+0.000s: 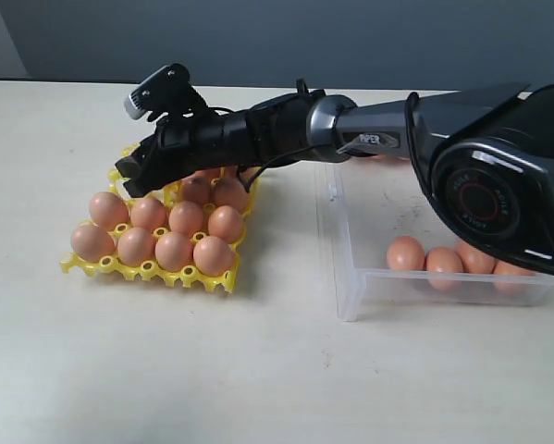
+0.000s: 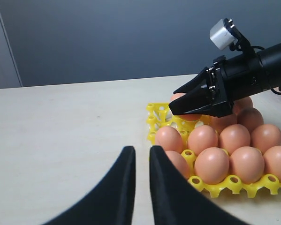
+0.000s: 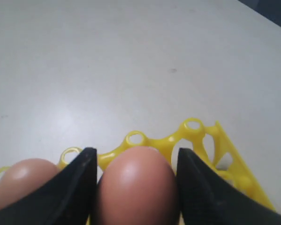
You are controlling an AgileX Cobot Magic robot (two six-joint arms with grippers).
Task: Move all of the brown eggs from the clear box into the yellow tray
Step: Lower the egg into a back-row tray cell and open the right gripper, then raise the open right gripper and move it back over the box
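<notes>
Smooth brown egg between matte black right tool fingers, over latticed yellow tray; left tool narrow.

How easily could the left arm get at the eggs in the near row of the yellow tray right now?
Probably easily. The left end effector sits just short of the yellow tray with bare table between, and the right end effector, holding an egg, is over the far rows, not the near eggs.

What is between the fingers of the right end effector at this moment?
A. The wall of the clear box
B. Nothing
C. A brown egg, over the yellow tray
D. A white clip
C: in the right wrist view, a brown egg sits between the two black fingers of the right end effector, directly above the yellow tray.
</notes>
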